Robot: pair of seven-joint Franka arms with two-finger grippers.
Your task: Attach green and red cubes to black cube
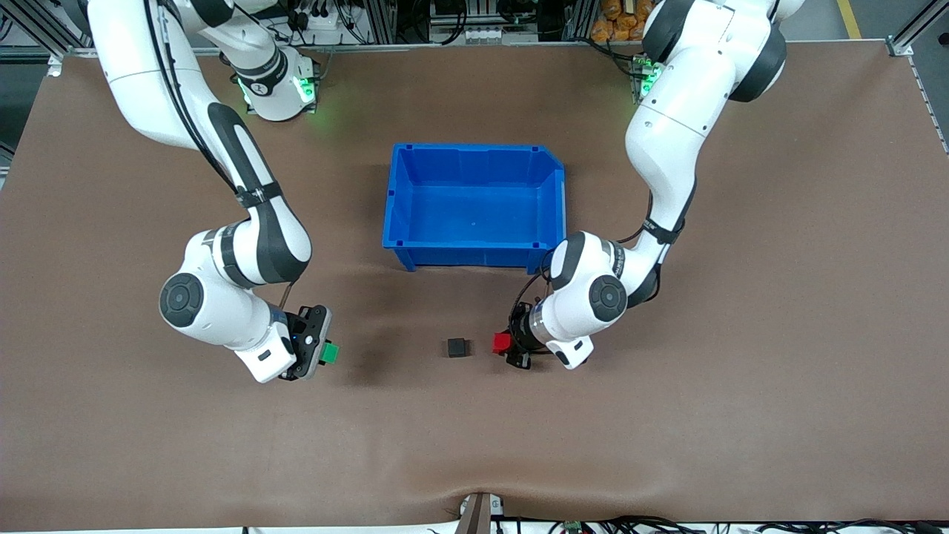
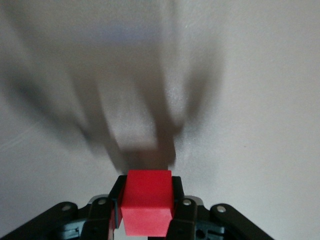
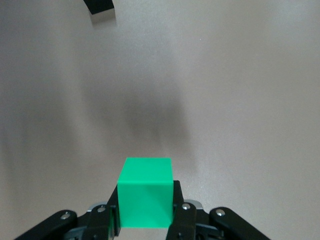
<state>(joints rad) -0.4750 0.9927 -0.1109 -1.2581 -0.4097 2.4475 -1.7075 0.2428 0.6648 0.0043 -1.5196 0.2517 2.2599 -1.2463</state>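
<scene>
The black cube [image 1: 457,347] sits on the brown table, nearer to the front camera than the blue bin. My left gripper [image 1: 507,343] is shut on the red cube [image 1: 502,343] and holds it just beside the black cube, toward the left arm's end. In the left wrist view the red cube [image 2: 147,202] sits between the fingers. My right gripper [image 1: 326,353] is shut on the green cube [image 1: 330,352], apart from the black cube, toward the right arm's end. In the right wrist view the green cube [image 3: 145,192] sits between the fingers and the black cube [image 3: 100,6] shows at the frame's edge.
An empty blue bin [image 1: 400,215] stands in the middle of the table, farther from the front camera than the cubes. The brown table [image 1: 667,415] surrounds them. A clamp [image 1: 478,512] sits at the table's front edge.
</scene>
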